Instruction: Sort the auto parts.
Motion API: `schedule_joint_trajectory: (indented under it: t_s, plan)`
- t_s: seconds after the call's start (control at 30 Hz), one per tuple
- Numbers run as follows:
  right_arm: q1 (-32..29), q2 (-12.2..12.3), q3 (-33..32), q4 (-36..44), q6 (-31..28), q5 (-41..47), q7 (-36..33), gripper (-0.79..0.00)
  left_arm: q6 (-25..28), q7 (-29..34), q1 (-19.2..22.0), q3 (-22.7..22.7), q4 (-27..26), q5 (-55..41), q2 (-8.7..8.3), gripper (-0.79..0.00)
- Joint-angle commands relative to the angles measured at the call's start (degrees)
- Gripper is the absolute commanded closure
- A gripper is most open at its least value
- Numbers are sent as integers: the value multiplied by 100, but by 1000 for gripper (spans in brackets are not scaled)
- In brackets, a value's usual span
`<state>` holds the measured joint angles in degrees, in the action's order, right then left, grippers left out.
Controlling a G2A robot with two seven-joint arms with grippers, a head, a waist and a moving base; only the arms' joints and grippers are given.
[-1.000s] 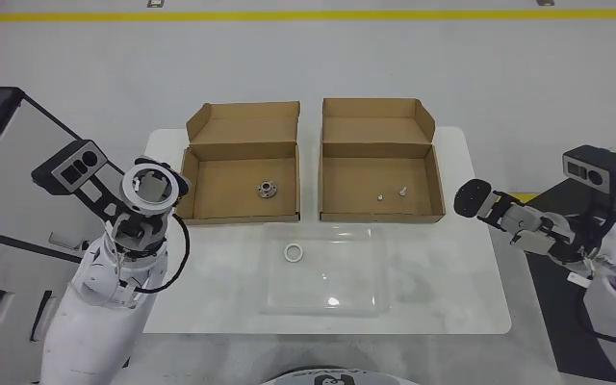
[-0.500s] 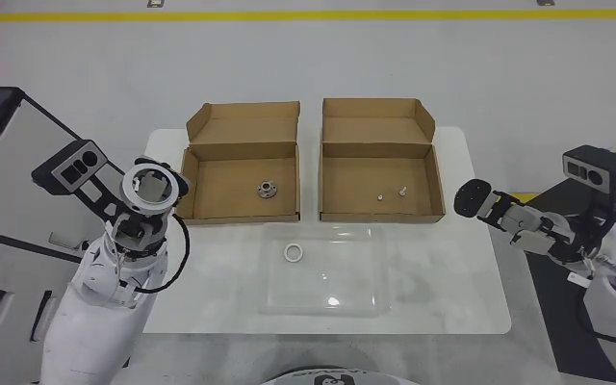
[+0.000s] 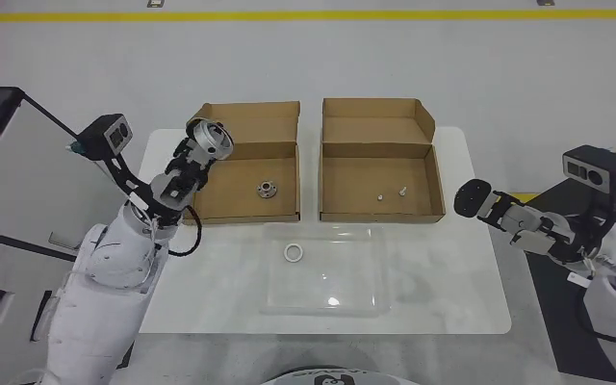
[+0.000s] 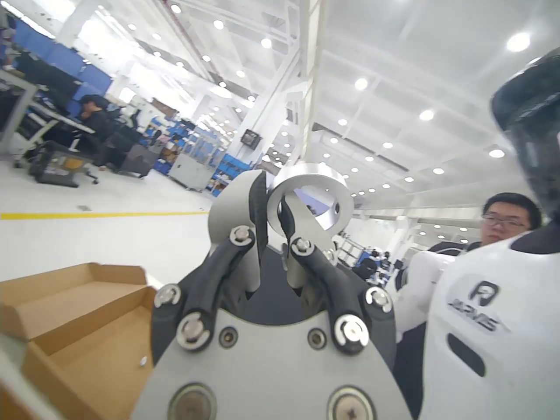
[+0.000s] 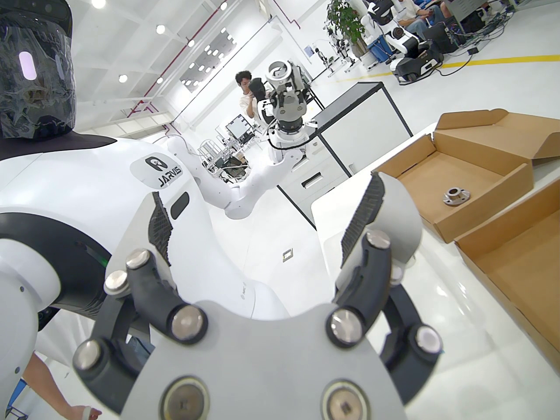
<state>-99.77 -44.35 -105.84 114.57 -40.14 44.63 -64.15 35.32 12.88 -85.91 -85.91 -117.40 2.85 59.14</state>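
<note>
Right now my left claw [image 3: 199, 152] is closed on a wide silver metal ring [image 3: 209, 141], the ring's wall pinched between my two dark pads [image 4: 258, 203]. I hold it raised well above the white table [image 3: 452, 289]. From above, it sits over the far-left corner of the left-hand brown cardboard box [image 3: 226, 192]. On that box's floor, right of its middle, lies a grey flanged metal hub [image 3: 265, 189]. Just beside it to the right stands the right-hand brown cardboard box [image 3: 351, 188], lid flap folded back like its neighbour's. It holds two small silver fasteners [image 3: 403, 190] close together, right of its middle. Nearer than both boxes is a clear plastic tray [image 3: 337, 279], with a small white ring [image 3: 294, 253] resting in its far-left part. My right claw [image 5: 262, 216] is spread wide with nothing between its ribbed fingers. It hangs off the table's right edge, level with the right-hand box and well apart from every part.
</note>
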Motion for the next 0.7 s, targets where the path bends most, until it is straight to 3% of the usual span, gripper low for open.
schedule_joint_trajectory:
  t_s: [0.0,0.3,0.67]
  plan:
    - [0,0,0,0,0,0,0,-785,-497,-69,69,4,32,563,13,0]
    - [0,0,0,0,0,0,0,-785,-2011,294,379,120,86,2649,23,0]
    - [0,0,0,0,0,0,0,-785,-3136,1490,1051,522,666,4543,23,0]
